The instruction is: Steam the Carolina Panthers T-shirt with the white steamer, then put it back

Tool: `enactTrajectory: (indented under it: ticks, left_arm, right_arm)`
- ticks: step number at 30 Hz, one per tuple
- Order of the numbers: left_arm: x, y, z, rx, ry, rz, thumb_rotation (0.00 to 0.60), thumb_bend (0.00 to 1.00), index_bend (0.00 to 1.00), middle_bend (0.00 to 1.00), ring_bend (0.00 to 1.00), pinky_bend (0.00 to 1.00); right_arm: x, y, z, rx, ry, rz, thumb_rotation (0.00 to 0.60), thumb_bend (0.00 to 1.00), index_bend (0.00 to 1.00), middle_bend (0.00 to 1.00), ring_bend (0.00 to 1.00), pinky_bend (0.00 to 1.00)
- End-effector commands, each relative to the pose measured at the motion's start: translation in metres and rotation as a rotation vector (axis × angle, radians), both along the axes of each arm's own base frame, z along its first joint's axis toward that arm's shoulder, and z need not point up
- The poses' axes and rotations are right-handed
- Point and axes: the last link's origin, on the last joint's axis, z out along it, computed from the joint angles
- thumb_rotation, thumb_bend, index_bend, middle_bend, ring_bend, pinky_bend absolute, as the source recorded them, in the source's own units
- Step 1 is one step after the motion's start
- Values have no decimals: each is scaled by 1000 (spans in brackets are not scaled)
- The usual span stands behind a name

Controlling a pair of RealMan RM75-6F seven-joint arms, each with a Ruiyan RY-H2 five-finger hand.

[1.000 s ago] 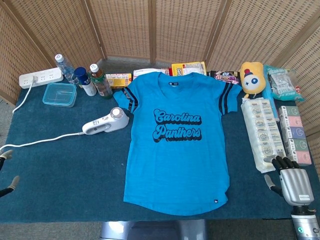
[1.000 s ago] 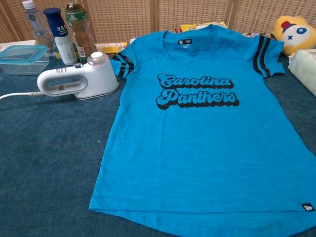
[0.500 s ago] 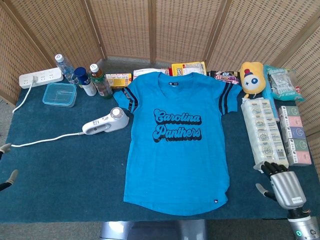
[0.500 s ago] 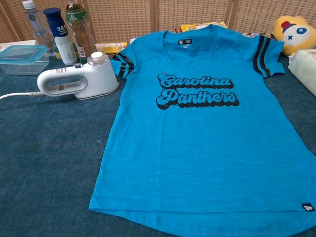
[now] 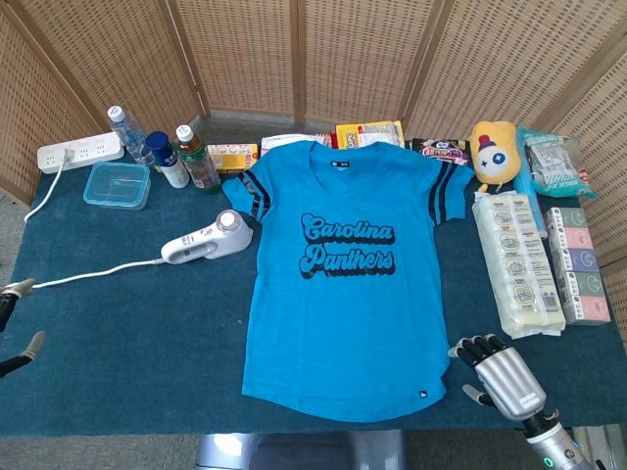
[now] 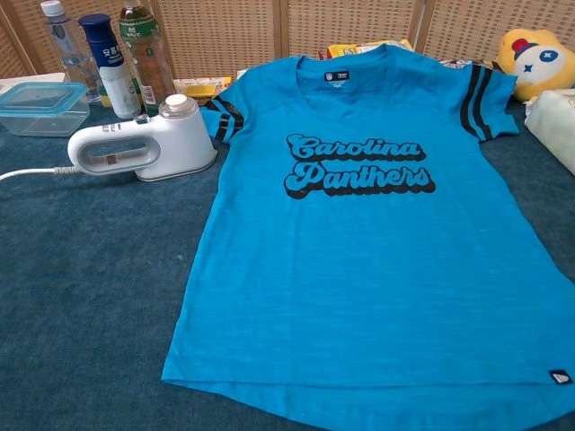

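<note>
Head view: the right hand (image 5: 500, 374) sits at the lower right of the frame, just beside the hem corner of the Carolina Panthers T-shirt (image 5: 348, 264). Over the last second it has slid from the far right edge, near the long white packet (image 5: 516, 262), in toward the shirt. Its fingers are curled and hold nothing. The left hand (image 5: 18, 328) shows only as fingertips at the lower left edge, a little higher than before; whether it is open I cannot tell. The white steamer (image 5: 207, 238) lies untouched on the blue counter (image 5: 118, 323), left of centre, just beside the shirt's sleeve, its cord trailing toward the left edge. Steaming has not begun; likely both hands are only closing in.

Chest view: neither hand shows. The T-shirt (image 6: 368, 233) lies flat and fills the middle and right, the steamer (image 6: 144, 144) is at upper left in front of 3 bottles (image 6: 117, 54). Nothing here differs from the earlier frame.
</note>
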Motion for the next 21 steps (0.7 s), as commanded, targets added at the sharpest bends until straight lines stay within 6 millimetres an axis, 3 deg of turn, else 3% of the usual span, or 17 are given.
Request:
enactTrajectory:
  ticks: [1, 21]
  left_arm:
    - [0, -3, 2, 3, -1, 3, 460, 337, 126, 284, 215, 254]
    - [5, -13, 5, 10, 6, 15, 458, 337, 126, 284, 215, 253]
  right_arm:
    - [2, -4, -11, 16, 9, 40, 600, 128, 341, 393, 348, 328]
    - [-18, -13, -23, 26, 56, 85, 600, 127, 337, 393, 327, 284]
